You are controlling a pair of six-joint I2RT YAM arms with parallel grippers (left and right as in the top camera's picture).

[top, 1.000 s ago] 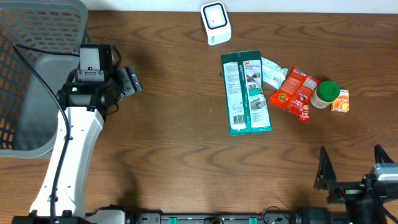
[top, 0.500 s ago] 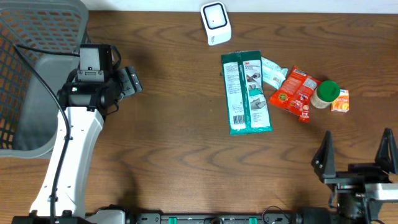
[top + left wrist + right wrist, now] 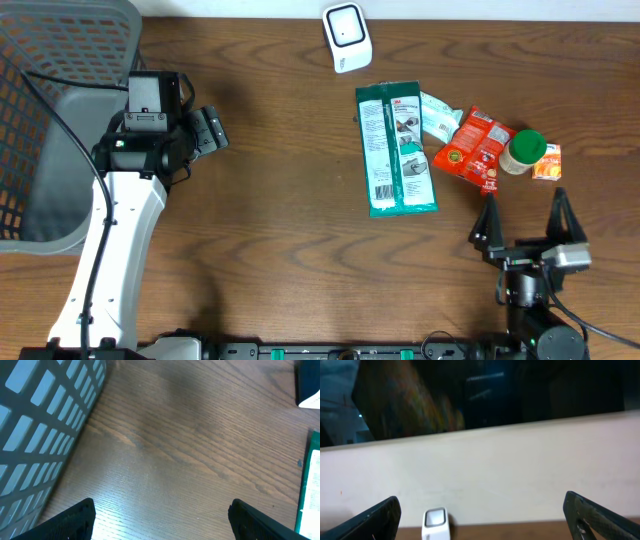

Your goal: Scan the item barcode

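Wood worktop (image 3: pixel 280 270), pale wall (image 3: pixel 520 460), basket (image 3: pixel 40 60) at 9 o'clock, left pincer (image 3: pixel 160 515) wide, right pincer (image 3: pixel 523 215) wide, shifted inward from 4 o'clock.

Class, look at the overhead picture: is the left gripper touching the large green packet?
Apart. The overhead view shows a wide stretch of bare table between the left gripper and the green packet.

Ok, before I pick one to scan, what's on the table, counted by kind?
Scanner: 1
Flat packs: 3 (green packet, pale sachet, red pouch)
Green-lidded jar: 1
Small orange carton: 1
Grey basket: 1
Total: 7
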